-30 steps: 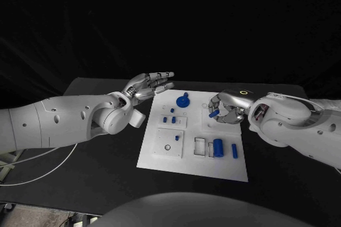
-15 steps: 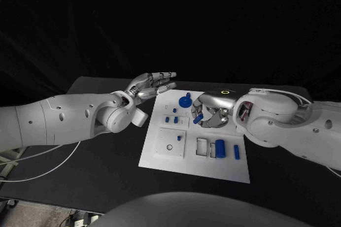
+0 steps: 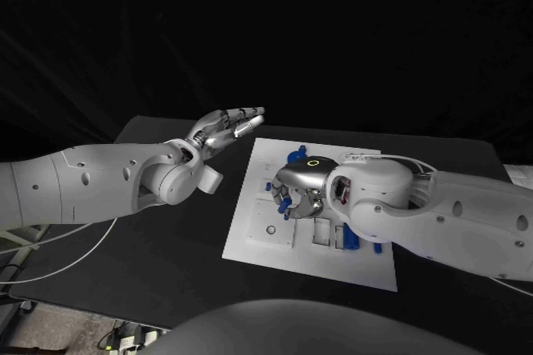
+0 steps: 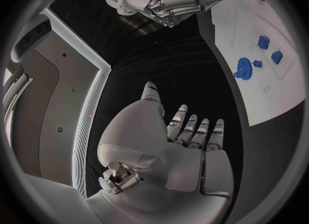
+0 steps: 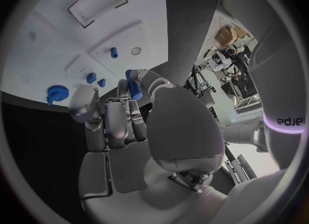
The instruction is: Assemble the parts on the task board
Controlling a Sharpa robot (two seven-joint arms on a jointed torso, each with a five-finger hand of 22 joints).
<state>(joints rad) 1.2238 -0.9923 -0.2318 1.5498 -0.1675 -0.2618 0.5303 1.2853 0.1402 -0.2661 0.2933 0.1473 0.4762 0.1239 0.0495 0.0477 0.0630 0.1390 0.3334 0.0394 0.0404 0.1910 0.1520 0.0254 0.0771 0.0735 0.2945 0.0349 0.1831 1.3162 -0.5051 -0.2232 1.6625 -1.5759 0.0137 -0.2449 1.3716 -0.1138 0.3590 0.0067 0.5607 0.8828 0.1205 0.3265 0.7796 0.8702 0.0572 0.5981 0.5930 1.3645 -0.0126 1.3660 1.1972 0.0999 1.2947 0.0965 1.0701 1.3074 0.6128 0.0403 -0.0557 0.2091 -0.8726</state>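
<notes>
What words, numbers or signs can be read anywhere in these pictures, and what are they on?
"edje" or similar: dark letters on the robot's white right arm, beside a purple glowing band, in the right wrist view; they look mirrored or cut off, so the reading is uncertain.
White task board: no readable print.
Small blue parts, such as the blue toothed wheel: no markings visible.
Silver many-fingered left hand and right hand: no text visible.

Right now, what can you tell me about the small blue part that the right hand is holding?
The blue part is a short, plain cylinder with a smooth, plastic-looking surface. The right hand pinches it between its fingertips, so only part of it shows. It is held in the air above the white task board, over the middle area with small blue pegs and holes, and touches nothing but the fingers. In the head view it shows as a bit of blue at the hand's fingers. Its far end is hidden.
</notes>
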